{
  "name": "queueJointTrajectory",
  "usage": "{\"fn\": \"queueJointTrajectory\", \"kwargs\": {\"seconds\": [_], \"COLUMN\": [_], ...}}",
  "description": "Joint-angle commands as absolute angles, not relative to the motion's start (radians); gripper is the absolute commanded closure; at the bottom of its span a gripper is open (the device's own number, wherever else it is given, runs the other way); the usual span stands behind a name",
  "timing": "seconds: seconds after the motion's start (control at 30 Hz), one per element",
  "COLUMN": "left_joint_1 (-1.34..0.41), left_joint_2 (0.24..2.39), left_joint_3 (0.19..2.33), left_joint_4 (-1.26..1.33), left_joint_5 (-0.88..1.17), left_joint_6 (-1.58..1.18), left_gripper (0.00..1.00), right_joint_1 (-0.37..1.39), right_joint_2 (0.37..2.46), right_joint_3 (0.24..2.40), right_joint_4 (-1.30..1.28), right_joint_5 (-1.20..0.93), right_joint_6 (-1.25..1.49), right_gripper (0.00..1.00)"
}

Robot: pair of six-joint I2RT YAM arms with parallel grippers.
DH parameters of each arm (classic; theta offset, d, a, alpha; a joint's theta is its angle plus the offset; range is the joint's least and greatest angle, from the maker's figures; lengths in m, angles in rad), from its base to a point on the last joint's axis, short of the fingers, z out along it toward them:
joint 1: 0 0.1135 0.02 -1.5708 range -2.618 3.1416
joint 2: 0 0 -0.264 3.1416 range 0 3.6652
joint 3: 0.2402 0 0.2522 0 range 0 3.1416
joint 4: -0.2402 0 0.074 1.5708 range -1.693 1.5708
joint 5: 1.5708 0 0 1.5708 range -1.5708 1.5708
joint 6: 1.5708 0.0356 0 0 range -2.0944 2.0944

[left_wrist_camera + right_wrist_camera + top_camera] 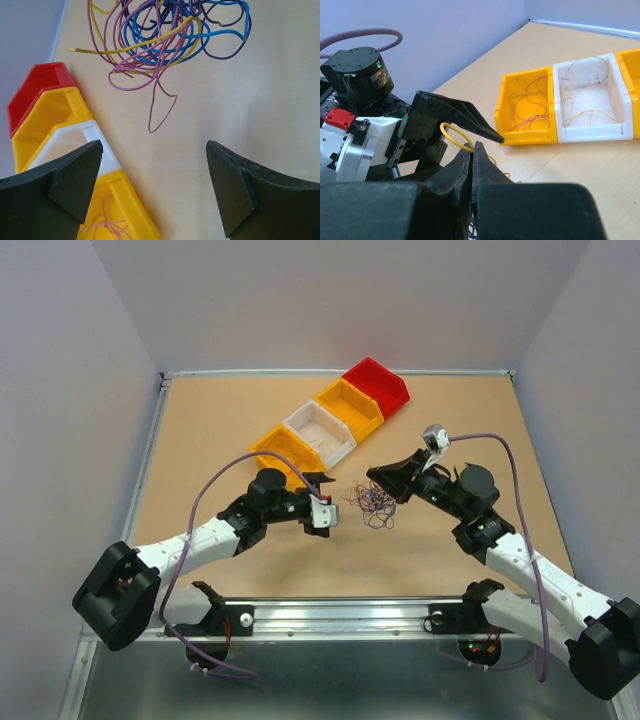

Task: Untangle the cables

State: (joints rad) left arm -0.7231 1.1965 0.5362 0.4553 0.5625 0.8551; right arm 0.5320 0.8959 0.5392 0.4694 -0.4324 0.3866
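Observation:
The cables hang as a small wad of blue, purple, pink and yellow wires from my right gripper above the wooden table, between my two grippers. In the left wrist view the cables sit ahead of my left gripper, which is wide open, holds nothing, and hovers short of a trailing pink strand. My left gripper is just left of the wad. My right gripper is shut, with a yellow cable pinched at its tips and looping up toward the left gripper's fingers. From above, my right gripper is at the wad's upper right.
A diagonal row of bins stands behind the wad: a yellow bin with pink wires, a white bin with a few yellowish wires, a second yellow bin and a red bin. The nearest yellow bin lies right beside the left finger.

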Motion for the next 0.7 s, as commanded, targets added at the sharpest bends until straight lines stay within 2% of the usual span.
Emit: {"fn": "queueJointTrajectory", "kwargs": {"seconds": [0.0, 0.13, 0.2, 0.23, 0.27, 0.3, 0.4, 0.43, 0.57, 0.63, 0.67], "left_joint_1": [-0.727, -0.727, -0.732, -0.738, -0.753, -0.762, -0.797, -0.804, -0.808, -0.81, -0.807], "left_joint_2": [1.216, 1.279, 1.298, 1.307, 1.327, 1.334, 1.35, 1.342, 1.276, 1.212, 1.189], "left_joint_3": [0.561, 0.597, 0.604, 0.621, 0.63, 0.644, 0.646, 0.643, 0.614, 0.592, 0.588], "left_joint_4": [0.489, 0.509, 0.526, 0.531, 0.531, 0.531, 0.528, 0.523, 0.512, 0.508, 0.509], "left_joint_5": [0.614, 0.617, 0.618, 0.615, 0.603, 0.598, 0.577, 0.568, 0.557, 0.522, 0.508], "left_joint_6": [0.836, 0.805, 0.795, 0.789, 0.776, 0.772, 0.779, 0.784, 0.801, 0.799, 0.796], "left_gripper": [0.03, 0.04, 0.09, 0.22, 0.29, 0.45, 0.72, 1.0, 1.0, 1.0, 1.0], "right_joint_1": [0.541, 0.54, 0.54, 0.54, 0.54, 0.54, 0.54, 0.54, 0.54, 0.541, 0.54], "right_joint_2": [0.877, 0.881, 0.881, 0.882, 0.881, 0.879, 0.873, 0.871, 0.842, 0.806, 0.79], "right_joint_3": [0.518, 0.52, 0.515, 0.514, 0.511, 0.508, 0.503, 0.502, 0.505, 0.521, 0.538], "right_joint_4": [0.485, 0.5, 0.508, 0.517, 0.523, 0.534, 0.54, 0.538, 0.471, 0.311, 0.26], "right_joint_5": [-0.433, -0.462, -0.471, -0.474, -0.485, -0.489, -0.492, -0.488, -0.417, -0.268, -0.12], "right_joint_6": [0.371, 0.38, 0.387, 0.393, 0.399, 0.402, 0.408, 0.407, 0.379, 0.341, 0.336], "right_gripper": [0.99, 0.99, 0.99, 0.99, 0.99, 0.99, 0.99, 0.99, 0.99, 0.99, 0.99]}}
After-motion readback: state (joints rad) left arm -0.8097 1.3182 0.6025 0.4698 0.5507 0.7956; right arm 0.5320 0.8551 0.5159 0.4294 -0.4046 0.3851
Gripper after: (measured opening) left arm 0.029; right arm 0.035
